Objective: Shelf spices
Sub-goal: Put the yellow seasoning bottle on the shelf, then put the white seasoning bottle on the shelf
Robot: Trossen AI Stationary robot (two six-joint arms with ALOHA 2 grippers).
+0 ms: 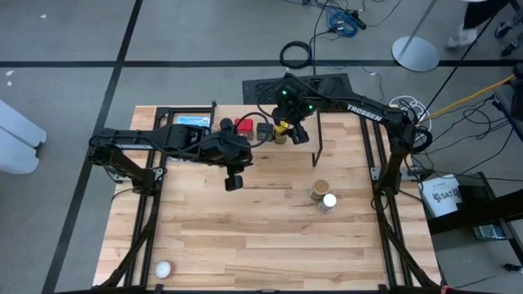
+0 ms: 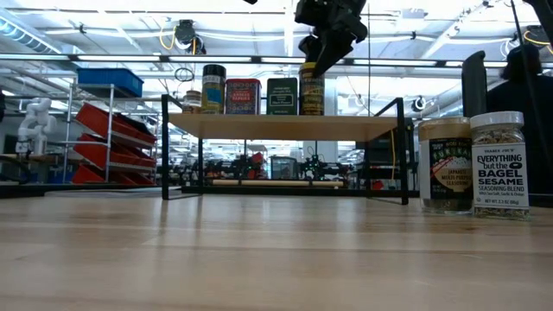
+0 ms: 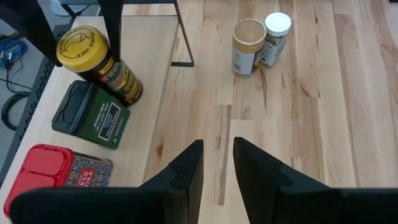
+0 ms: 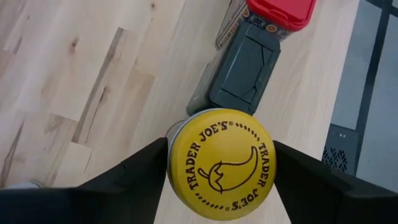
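Right wrist view: the right gripper [image 4: 221, 163] has its fingers spread wide, flanking the yellow jar [image 4: 221, 163] at the lid, which stands on the shelf [image 2: 285, 126] beside the black tin [image 4: 244, 65]. The jar looks rigid, light and smooth-sided, so the lid rim seems the safest hold. The left gripper [image 3: 216, 163] waits over the table, narrowly parted and empty.

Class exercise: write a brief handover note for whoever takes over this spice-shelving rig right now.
Right tool: fingers on either side of the yellow-lidded jar, which stands on the shelf.
Left tool: slightly open, empty, above the table in front of the shelf.
Done: small dark-lidded jar, red tin and black square tin on the shelf.
Left: free the yellow-lidded jar, then shelve the tan-lidded jar and white-lidded jar, both on the table.
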